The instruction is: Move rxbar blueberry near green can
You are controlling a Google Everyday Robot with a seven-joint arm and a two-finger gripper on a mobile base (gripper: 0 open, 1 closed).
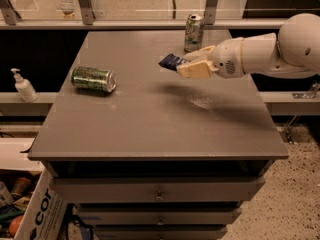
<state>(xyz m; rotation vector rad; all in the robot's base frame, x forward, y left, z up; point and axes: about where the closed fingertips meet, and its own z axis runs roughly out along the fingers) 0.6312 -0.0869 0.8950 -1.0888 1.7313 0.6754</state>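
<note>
Pinched at one end in the gripper (183,64): rxbar blueberry (170,61), held clear of the table (150,129), with a shadow on the surface beneath. Long axis running roughly level, straight out from the fingertips; free end pointing toward the picture's left, tipped up a little. Flat dark-blue wrapper, with pale marks too small to read.

Fingers nearly together, cream-coloured, one above and one below the wrapper, touching nothing else. Behind them, the white arm (270,51), reaching in from the picture's right.

Well apart from the gripper, toward the picture's left and a little nearer the camera: green can (93,79), lying on its side on the table, long axis along the left-right line, silver end facing the gripper's side. Mottled yellow-green label, no legible writing.

Just beyond the gripper, near the table's far edge: pale can (194,32), upright, print unreadable.

Far to the left of the gripper, off the table on a lower ledge: soap dispenser (22,86), standing upright.

Below and to the left of the gripper, on the floor: cardboard box (45,216), showing the dark letters "cor". Under the tabletop: drawers (157,189).
</note>
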